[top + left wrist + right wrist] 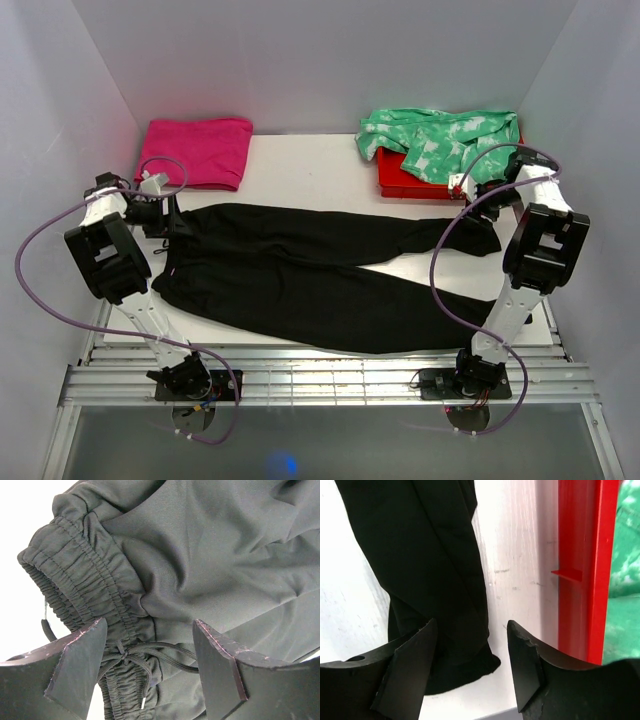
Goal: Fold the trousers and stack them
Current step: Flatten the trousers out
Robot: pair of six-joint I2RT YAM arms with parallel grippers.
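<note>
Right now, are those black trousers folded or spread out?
Spread out. The black jogger trousers lie full length on the white table, waistband at the left, both legs stretched separately to the right.

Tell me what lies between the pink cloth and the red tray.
Only bare white table top separates the pink cloth from the red tray, as the top view shows.

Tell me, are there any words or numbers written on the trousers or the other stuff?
None: no word, number, brand or sign can be read in any of the three views.
The trousers are plain black, and no label shows on them.
The pink cloth, the green-and-white garment and the red bin carry no writing either.
</note>
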